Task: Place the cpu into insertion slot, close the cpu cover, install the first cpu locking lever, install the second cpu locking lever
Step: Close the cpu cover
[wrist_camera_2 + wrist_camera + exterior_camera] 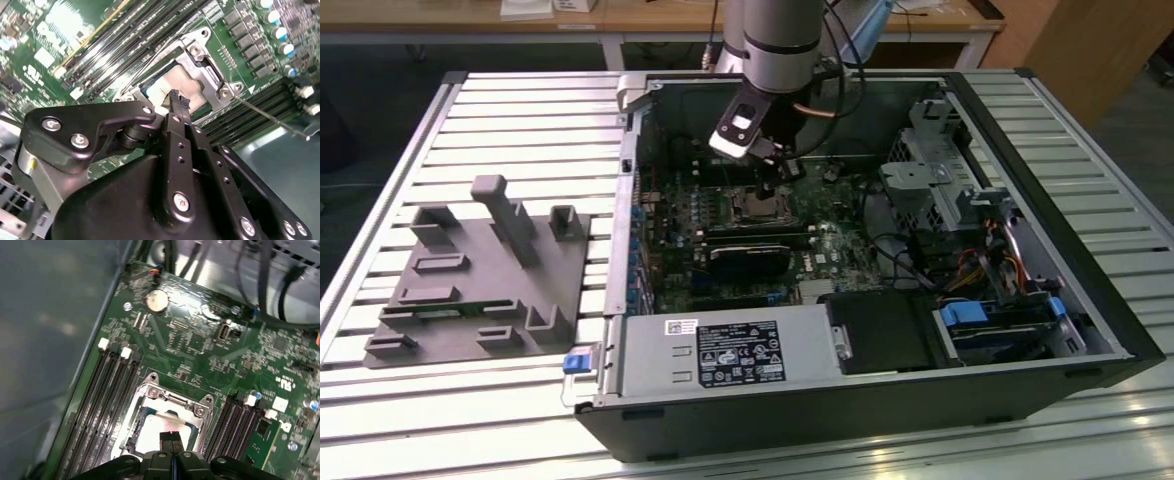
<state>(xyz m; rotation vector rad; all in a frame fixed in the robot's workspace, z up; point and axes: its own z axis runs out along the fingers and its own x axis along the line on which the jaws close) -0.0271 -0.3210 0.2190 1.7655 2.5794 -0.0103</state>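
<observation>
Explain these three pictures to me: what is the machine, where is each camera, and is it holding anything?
A single robot arm reaches into an open computer case lying on a slatted table; the exterior view shows this from outside. Both wrist views come from cameras on the arm, looking past its gripper at the green motherboard. The cpu sits in the insertion slot, framed by the silver cpu cover. The jaws are closed together over the cpu, holding nothing. A grey fixture lies on the table, at the exterior view's left.
</observation>
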